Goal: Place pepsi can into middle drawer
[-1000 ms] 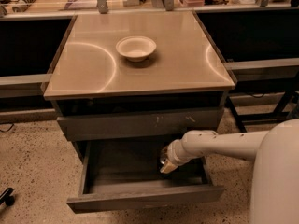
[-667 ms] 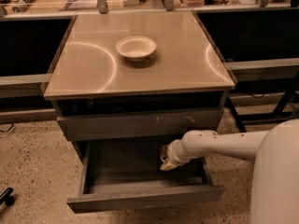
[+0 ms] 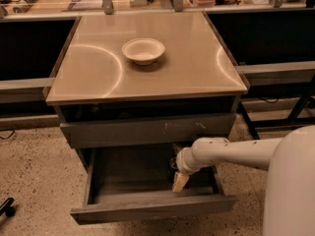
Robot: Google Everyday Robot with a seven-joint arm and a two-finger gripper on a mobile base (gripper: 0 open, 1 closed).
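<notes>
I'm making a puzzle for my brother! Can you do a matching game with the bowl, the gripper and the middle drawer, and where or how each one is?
Things:
1. bowl
2. gripper
3. middle drawer

Place or state:
A. pulled open
B. on the cabinet top
C. down inside the drawer

Pairs: 1-B, 2-C, 3-A.
</notes>
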